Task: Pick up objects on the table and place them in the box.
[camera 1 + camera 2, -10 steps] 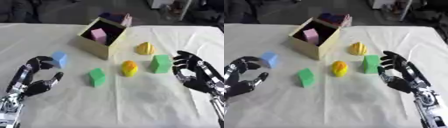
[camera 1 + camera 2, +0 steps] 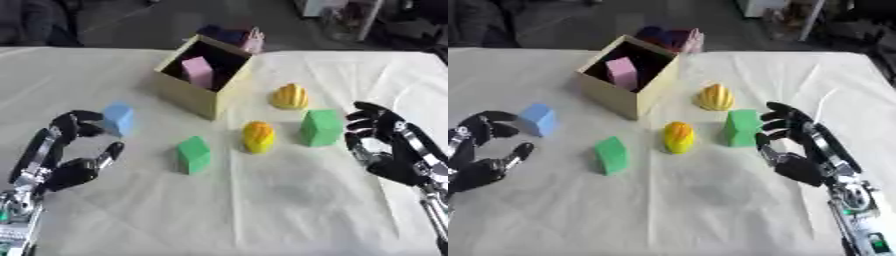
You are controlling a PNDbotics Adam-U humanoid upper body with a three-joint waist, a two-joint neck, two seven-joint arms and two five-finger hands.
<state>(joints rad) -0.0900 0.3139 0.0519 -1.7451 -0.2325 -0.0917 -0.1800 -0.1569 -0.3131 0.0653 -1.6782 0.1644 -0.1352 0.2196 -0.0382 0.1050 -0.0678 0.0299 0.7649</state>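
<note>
A cardboard box [image 2: 203, 95] stands open-topped toward the far middle of the cloth-covered table [image 2: 289, 210], tilted so one corner faces the robot, with a pink block [image 2: 199, 71] already inside. Five things are still out on the cloth: a blue cube [image 2: 117, 119] at the left, a green block [image 2: 193, 155] near the middle, a yellow-orange ribbed object [image 2: 258, 136] just right of it, a second yellow ribbed object [image 2: 290, 96] farther back, and a taller green block [image 2: 320, 127] on the right.

The right hand [image 2: 391, 150] is held at the right side, palm facing left, fingers spread and lightly curved, holding nothing. The taller green block lies just to the left of its fingertips, close but not touching. That is the relation the next move likely depends on: a short reach to the left and down would bring the fingers around it.

The left hand [image 2: 63, 155] hovers at the near left, thumb and fingers curved apart around an empty gap, gripping nothing. The blue cube sits just beyond and right of its upper fingers, apparently not in contact.

Each hand has its own near candidate; the right looks the better lined up.
</note>
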